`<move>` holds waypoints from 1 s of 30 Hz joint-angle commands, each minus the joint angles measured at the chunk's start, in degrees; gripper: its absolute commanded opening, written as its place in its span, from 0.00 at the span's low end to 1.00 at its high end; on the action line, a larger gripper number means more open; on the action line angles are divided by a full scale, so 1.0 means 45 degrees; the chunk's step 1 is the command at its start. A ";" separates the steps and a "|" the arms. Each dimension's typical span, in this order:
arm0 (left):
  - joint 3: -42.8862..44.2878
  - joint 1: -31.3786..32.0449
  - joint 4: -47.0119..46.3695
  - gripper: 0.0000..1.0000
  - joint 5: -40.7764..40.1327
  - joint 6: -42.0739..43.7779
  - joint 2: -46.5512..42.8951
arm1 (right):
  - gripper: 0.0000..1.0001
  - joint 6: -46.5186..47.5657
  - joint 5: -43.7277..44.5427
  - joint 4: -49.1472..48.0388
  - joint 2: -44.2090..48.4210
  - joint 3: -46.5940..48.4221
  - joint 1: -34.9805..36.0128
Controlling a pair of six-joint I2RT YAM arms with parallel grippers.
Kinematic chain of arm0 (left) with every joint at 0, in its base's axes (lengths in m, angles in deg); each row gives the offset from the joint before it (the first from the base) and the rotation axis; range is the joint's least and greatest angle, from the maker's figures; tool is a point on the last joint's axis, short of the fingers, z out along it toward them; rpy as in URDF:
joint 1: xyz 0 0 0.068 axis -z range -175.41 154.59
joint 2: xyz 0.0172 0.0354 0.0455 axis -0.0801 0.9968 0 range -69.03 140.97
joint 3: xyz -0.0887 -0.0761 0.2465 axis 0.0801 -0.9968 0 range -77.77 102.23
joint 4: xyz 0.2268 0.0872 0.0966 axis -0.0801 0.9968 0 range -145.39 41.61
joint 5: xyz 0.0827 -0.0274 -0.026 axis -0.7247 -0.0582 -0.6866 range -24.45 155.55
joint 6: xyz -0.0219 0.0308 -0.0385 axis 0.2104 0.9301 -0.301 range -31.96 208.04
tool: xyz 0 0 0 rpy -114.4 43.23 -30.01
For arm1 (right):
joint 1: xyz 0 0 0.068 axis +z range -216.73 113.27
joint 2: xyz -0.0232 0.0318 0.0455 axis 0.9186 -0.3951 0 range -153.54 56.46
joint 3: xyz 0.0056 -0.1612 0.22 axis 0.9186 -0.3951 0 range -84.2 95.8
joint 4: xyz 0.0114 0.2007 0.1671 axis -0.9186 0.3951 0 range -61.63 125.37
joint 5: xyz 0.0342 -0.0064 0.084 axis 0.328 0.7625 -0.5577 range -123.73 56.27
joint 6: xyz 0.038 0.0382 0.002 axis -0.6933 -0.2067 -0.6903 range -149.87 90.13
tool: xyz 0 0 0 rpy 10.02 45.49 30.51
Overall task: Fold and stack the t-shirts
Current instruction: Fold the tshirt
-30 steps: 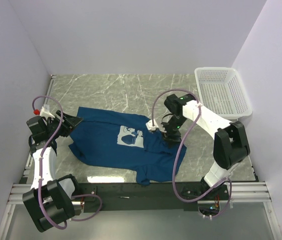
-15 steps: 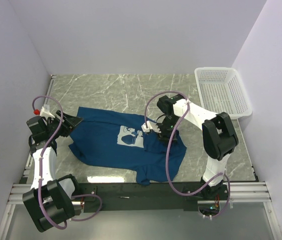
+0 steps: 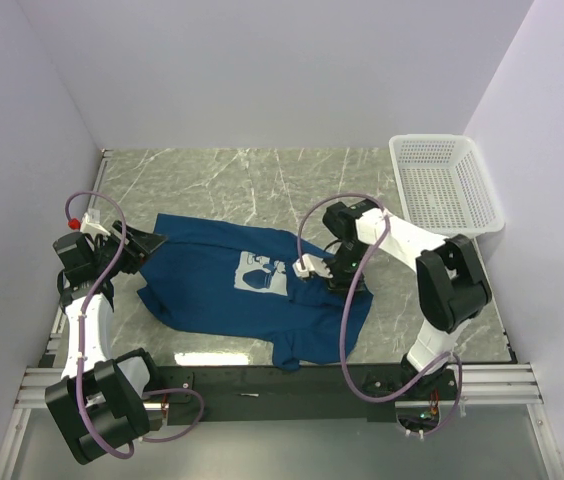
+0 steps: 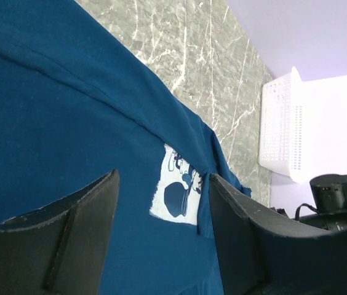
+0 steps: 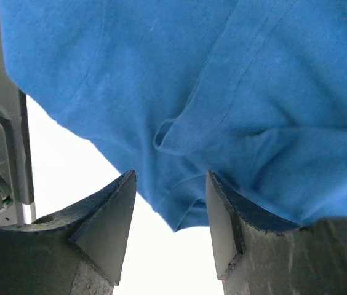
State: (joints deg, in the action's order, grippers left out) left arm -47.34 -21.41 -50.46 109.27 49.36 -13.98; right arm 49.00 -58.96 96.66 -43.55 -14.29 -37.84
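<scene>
The dark blue t-shirt (image 3: 212, 290) lies print-up, well left of the white basket (image 3: 447, 185). Its long axis slants toward the basket's near side, and I can't make out the collar. The left gripper (image 4: 161, 178) hangs wide apart over the end farthest from the basket, and the right gripper (image 5: 170, 175), less widely spread and empty, is over the rumpled end nearest it.

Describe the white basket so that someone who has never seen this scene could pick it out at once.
Find the grey marble table and look to its far right corner. There sits the white plastic mesh basket. It alone is a rigid, perforated container; the dark blue t-shirt lies flat nearer the middle.
</scene>
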 commanded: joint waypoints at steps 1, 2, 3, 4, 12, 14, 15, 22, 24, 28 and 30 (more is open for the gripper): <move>-0.0084 0.0036 -0.0588 0.65 0.0322 -0.0097 0.0013 | 0.56 -0.0066 0.0177 0.0059 0.0914 -0.0378 -0.0343; -0.0084 0.0055 -0.0587 0.66 0.0322 -0.0097 0.0013 | 0.56 -0.0066 0.0197 0.0039 0.0973 -0.0457 -0.0422; -0.0084 0.0055 -0.0587 0.65 0.0322 -0.0097 0.0013 | 0.56 -0.0085 0.0217 -0.0019 0.1032 -0.0535 -0.0500; -0.0084 0.0036 -0.0587 0.66 0.0303 -0.0097 0.0013 | 0.56 -0.0085 0.0217 -0.0039 0.1052 -0.0651 -0.0578; -0.0123 0.0036 -0.0607 0.66 0.0322 -0.0097 0.0013 | 0.55 0.0539 -0.1245 0.0604 0.1695 0.0420 -0.1672; -0.0123 0.0035 -0.0627 0.65 0.0342 -0.0135 0.0033 | 0.56 0.0870 -0.1500 0.0567 0.1794 0.0772 -0.1634; -0.0123 0.0055 -0.0646 0.66 0.0342 -0.0136 0.0033 | 0.57 0.0968 -0.1792 0.0353 0.1852 0.0831 -0.1537; -0.0084 0.0055 -0.0568 0.66 0.0303 -0.0077 0.0013 | 0.58 0.0891 -0.0704 -0.1211 0.1346 0.0655 -0.0404; -0.0064 0.0055 -0.0549 0.65 0.0303 -0.0077 0.0033 | 0.58 0.0930 -0.0468 -0.1172 0.0898 0.0966 -0.0345; -0.0084 0.0055 -0.0568 0.66 0.0322 -0.0097 0.0053 | 0.58 0.0989 0.0391 -0.1153 0.0350 0.1242 -0.0364; -0.0084 0.0035 -0.0587 0.66 0.0322 -0.0097 0.0053 | 0.57 0.1028 0.0802 -0.0959 0.0077 0.1320 -0.0345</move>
State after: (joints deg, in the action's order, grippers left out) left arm -47.55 -21.41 -51.24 109.29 49.30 -13.67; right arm 52.41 -58.90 92.11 -41.95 -10.86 -39.35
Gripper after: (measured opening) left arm 0.654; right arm 0.578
